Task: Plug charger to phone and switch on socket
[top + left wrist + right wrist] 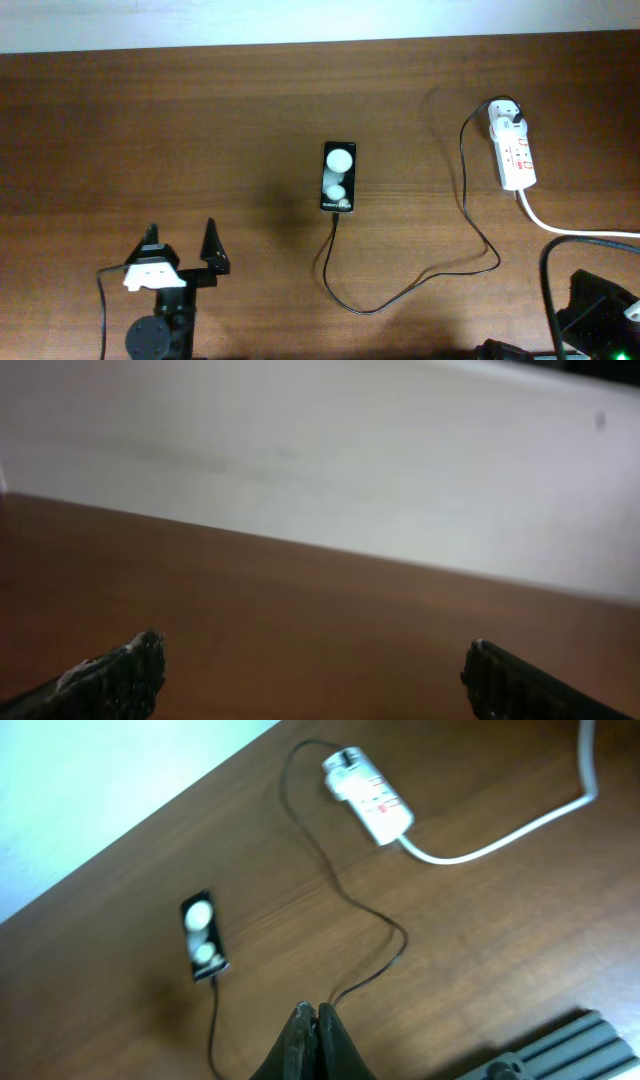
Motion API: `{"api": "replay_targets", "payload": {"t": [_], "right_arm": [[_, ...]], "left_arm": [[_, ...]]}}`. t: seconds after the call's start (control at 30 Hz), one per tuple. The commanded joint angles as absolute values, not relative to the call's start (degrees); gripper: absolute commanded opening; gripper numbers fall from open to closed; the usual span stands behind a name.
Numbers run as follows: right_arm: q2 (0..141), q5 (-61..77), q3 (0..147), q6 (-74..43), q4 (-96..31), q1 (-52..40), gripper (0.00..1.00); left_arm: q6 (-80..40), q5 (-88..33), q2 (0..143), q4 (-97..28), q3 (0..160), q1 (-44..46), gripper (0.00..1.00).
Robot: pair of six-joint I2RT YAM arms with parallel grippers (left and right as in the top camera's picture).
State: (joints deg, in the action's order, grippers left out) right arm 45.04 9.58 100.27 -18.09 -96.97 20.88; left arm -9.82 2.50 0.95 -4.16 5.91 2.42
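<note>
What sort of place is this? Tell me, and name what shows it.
Probably an indoor lab or office workbench: a brown wooden table against a plain white wall, with a white power strip, a black smartphone and a thin black charger cable laid out on it.

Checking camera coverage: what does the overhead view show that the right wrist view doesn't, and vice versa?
Only overhead: the left gripper, jaws wide open. In both, but clearer in right wrist: the right gripper, shut on nothing. Also in both: the phone, the charger cable running from its lower end to the socket, and the thick white cord.
</note>
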Motion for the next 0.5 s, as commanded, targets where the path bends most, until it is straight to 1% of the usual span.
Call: {"api": "replay_targets", "payload": {"t": [0.0,0.17,0.2,0.23,0.27,0.3,0.47], "right_arm": [[44.75,13.56,100.40,-14.98,-97.32,20.53,0.04],[44.64,13.56,100.40,-15.00,-97.32,20.53,0.04],[44.64,13.56,100.40,-15.00,-97.32,20.53,0.08],[44.64,13.54,100.40,-15.00,-97.32,20.53,0.34],[44.64,13.52,100.40,-15.00,-97.30,20.53,0.68],[44.64,13.52,100.40,-15.00,-97.30,20.53,0.99],[44.64,13.52,100.40,-15.03,-97.30,20.53,0.99]], "left_arm": [[-2.87,-1.34,0.45,-3.55,2.24,2.59,0.99],[-2.70,-1.13,0.67,-4.67,0.47,2.59,0.99],[-2.70,-1.13,0.67,-4.62,0.47,2.59,0.99],[-2.70,-1.13,0.67,-4.62,0.49,2.59,0.99],[-2.70,-1.13,0.67,-4.62,0.49,2.59,0.99],[-2.70,-1.13,0.67,-4.62,0.49,2.59,0.99],[-2.70,-1.13,0.67,-4.62,0.49,2.59,0.99]]}}
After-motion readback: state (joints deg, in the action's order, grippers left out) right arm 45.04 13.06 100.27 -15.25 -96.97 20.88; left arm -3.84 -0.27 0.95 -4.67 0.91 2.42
